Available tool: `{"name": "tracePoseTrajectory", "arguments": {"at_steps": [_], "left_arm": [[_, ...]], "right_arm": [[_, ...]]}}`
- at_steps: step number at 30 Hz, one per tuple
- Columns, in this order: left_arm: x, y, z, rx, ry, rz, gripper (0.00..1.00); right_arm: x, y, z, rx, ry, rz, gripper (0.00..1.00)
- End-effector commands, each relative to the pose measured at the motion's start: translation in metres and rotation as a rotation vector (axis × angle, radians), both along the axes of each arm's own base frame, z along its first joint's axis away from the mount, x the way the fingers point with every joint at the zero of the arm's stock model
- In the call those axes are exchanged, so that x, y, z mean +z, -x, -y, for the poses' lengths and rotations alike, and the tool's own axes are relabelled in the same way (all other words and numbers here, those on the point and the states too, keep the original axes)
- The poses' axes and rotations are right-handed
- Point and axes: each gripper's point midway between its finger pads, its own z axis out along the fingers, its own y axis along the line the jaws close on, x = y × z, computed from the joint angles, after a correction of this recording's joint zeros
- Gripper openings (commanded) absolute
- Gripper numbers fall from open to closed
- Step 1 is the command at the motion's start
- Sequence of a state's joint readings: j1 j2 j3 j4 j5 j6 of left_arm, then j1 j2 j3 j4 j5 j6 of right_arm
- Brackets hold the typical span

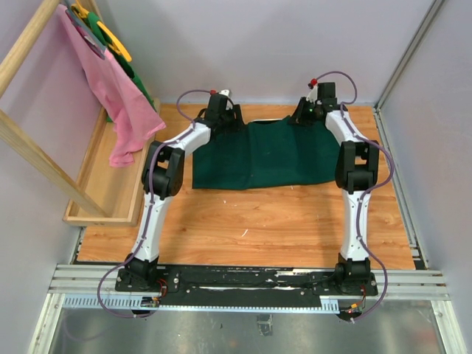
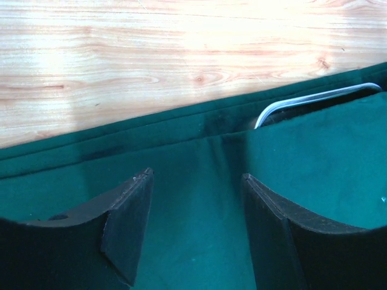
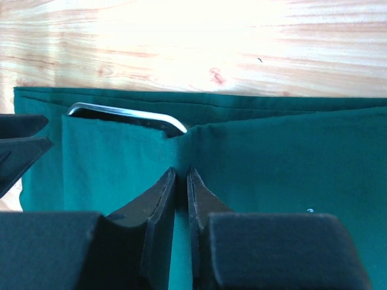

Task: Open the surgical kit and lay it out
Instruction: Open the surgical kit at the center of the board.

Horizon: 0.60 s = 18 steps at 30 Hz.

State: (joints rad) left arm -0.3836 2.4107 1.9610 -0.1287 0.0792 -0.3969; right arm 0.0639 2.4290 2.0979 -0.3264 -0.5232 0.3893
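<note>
The left claw (image 2: 196,176) stands open at the far left corner of the green cloth wrap (image 1: 262,155), its two dark fingers spread over the fabric. Whether the tips touch the cloth I cannot tell from the wrist view. Just beyond that claw and to its right, a curved rim of the steel tray (image 2: 314,99) peeks out from under a fold. The wrap lies spread across the far half of the wooden table (image 1: 251,221), between the two arms. At its far edge the right claw (image 3: 181,172) is pinched down on a thin raised ridge of the cloth, with the tray's rim showing just beyond and left of its fingers.
</note>
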Motion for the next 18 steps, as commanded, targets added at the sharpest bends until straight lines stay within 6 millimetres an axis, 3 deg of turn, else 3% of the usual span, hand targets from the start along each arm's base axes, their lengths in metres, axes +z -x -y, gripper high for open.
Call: {"name": "tracePoseTrajectory", "arguments": {"at_steps": [1,5,10,18], "left_arm": [[0.043,-0.001,0.001,-0.003,0.020,0.076,0.64],[0.049,0.001,0.006,-0.020,0.049,0.074,0.64],[0.054,0.003,0.010,-0.030,0.079,0.067,0.68],[0.042,0.004,0.023,-0.057,0.094,0.037,0.71]], "right_arm": [[0.046,-0.003,-0.009,0.028,-0.002,0.115,0.15],[0.049,0.000,-0.012,0.032,0.004,0.125,0.15],[0.058,0.004,-0.014,0.035,0.011,0.151,0.04],[0.073,0.009,-0.028,0.078,-0.016,0.197,0.01]]}}
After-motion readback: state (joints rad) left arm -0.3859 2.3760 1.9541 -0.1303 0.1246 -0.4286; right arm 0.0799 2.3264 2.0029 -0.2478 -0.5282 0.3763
